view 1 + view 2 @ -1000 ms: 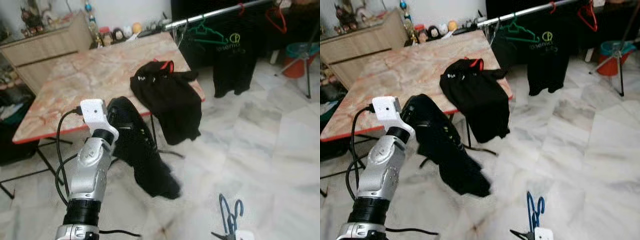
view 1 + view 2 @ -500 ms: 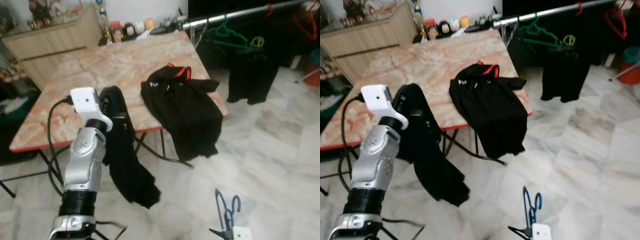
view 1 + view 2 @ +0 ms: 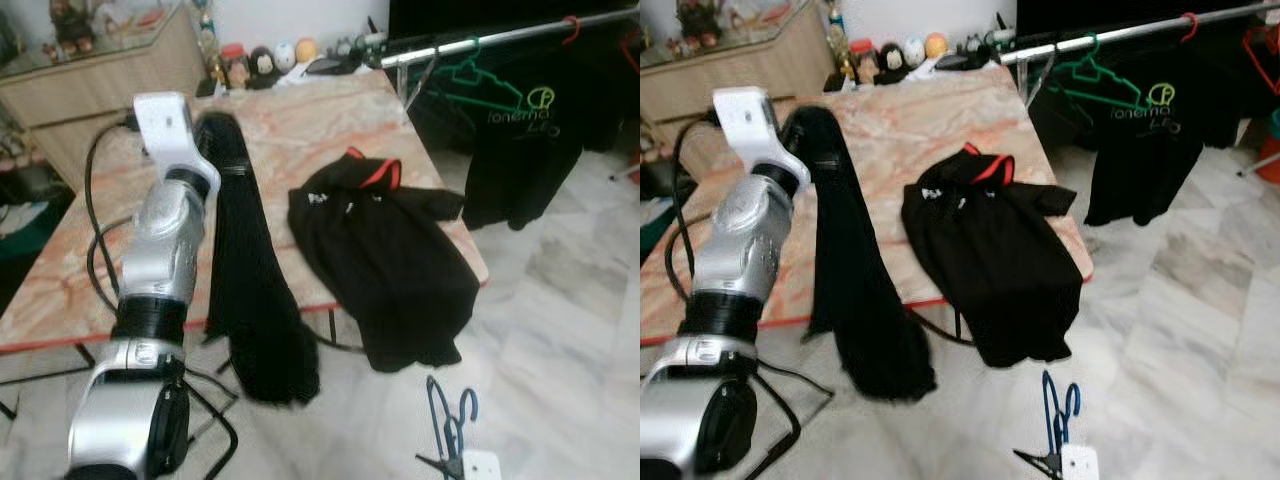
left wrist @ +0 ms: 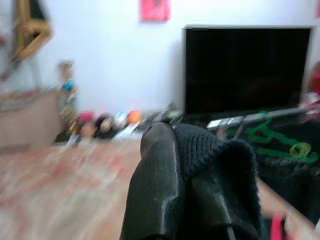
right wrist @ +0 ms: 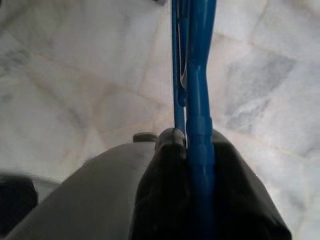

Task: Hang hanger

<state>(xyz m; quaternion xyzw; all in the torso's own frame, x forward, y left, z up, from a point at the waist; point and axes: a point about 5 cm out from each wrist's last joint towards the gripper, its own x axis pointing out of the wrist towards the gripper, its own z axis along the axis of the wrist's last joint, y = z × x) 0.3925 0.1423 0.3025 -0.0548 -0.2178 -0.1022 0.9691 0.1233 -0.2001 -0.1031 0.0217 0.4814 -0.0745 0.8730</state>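
Observation:
My left arm is raised over the table, and its gripper is shut on a black garment. The garment hangs in a long fold from the gripper down past the table's front edge. In the left wrist view, black knit cloth lies over one finger. Low at the right, my right gripper is shut on a blue hanger above the floor. The metal clothes rail runs across the back right, far from both grippers.
A marble-pattern table holds a second black garment with a red collar draped over its front corner. On the rail hang a green hanger, a black printed shirt and a red hanger. A low cabinet stands behind.
My left arm has lifted the black garment higher, up over the table. The camera has swung, shifting the whole scene. The right gripper still holds the blue hanger low.

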